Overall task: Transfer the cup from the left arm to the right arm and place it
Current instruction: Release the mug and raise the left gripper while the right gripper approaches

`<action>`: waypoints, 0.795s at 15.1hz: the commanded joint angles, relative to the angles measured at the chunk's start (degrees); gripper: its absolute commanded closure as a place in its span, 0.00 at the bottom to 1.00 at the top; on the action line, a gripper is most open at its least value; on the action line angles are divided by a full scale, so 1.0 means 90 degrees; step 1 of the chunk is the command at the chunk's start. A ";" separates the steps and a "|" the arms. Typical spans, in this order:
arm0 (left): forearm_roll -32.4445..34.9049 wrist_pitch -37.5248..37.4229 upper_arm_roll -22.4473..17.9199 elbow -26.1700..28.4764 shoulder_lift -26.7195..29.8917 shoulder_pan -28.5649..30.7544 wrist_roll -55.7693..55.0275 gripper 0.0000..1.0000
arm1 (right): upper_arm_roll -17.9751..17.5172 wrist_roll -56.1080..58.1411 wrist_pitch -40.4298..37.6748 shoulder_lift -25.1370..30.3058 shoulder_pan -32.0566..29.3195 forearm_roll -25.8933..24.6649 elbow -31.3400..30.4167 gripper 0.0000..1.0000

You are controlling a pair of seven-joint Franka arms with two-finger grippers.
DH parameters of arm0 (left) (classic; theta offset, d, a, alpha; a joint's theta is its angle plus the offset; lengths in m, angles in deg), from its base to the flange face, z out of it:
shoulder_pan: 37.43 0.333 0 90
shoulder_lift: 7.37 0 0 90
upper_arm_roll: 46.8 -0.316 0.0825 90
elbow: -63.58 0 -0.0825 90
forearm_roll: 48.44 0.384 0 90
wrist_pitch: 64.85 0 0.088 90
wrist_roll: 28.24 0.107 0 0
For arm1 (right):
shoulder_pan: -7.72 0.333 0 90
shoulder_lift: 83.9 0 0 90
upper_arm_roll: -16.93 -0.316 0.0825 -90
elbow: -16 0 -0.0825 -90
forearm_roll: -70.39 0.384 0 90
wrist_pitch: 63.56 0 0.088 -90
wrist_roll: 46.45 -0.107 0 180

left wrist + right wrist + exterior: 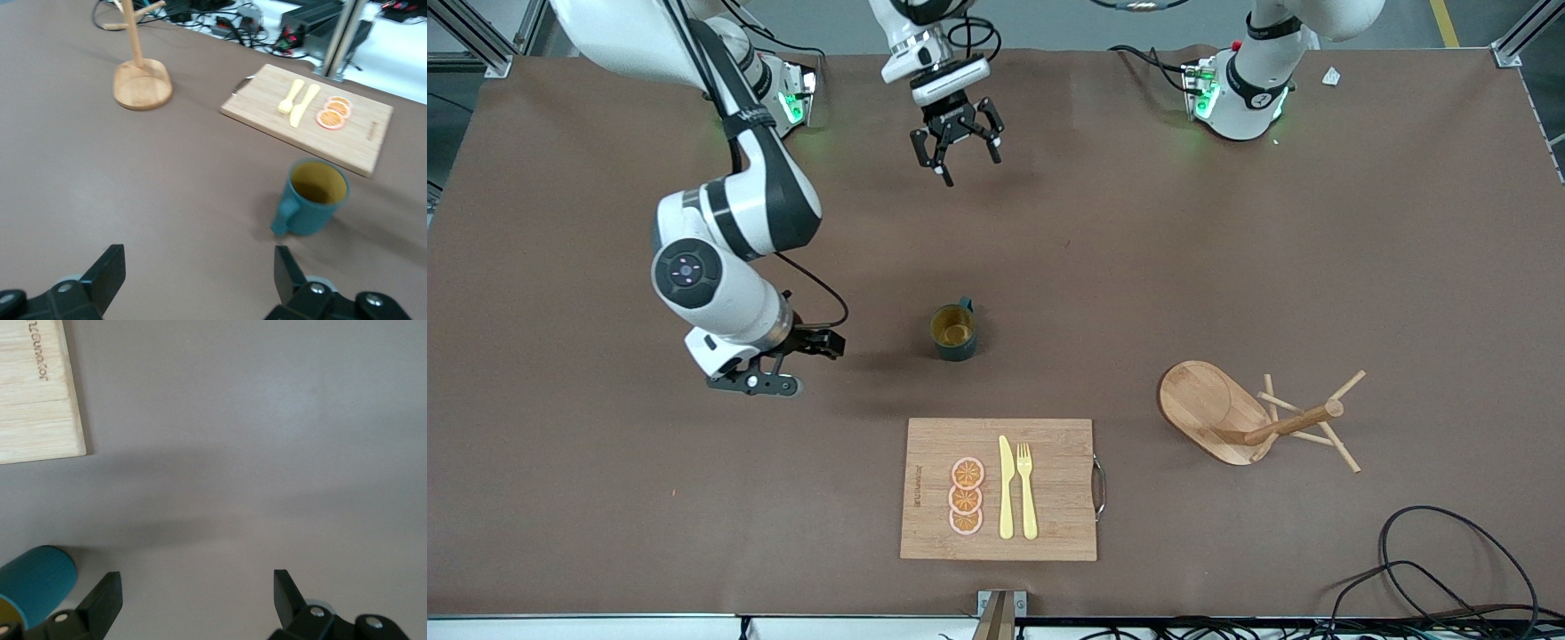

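Observation:
The dark teal cup (953, 332) stands upright on the brown table, mid-table, its handle turned toward the robots' bases. It also shows in the left wrist view (313, 200) and at the edge of the right wrist view (33, 583). My left gripper (967, 164) is open and empty, up in the air over bare table between the cup and the bases; its own view (200, 267) shows bare table between the fingers. My right gripper (811, 354) is open and empty, up in the air away from the cup, toward the right arm's end; its own view (198, 587) shows nothing between the fingers.
A wooden cutting board (1049, 444) with a yellow knife, a yellow fork and orange slices lies nearer the front camera than the cup. A wooden peg rack (1254, 418) stands toward the left arm's end. Black cables (1432, 569) lie at the table's front corner.

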 commanded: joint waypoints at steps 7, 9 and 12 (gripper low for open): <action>-0.2489 0.0194 0.0037 -0.0096 0.1953 0.2459 0.3667 0.00 | 0.0055 -0.1301 0.1287 -0.0152 0.0861 0.0048 -0.0573 0.00; -0.2841 0.0194 0.0037 -0.0457 0.1953 0.3201 0.4468 0.00 | 0.0055 -0.1788 0.1570 -0.0250 0.1163 0.0048 -0.0554 0.00; -0.3271 0.0194 0.0027 -0.0780 0.1924 0.4139 0.5737 0.00 | 0.0055 -0.1957 0.1845 -0.0387 0.1467 0.0048 -0.0563 0.00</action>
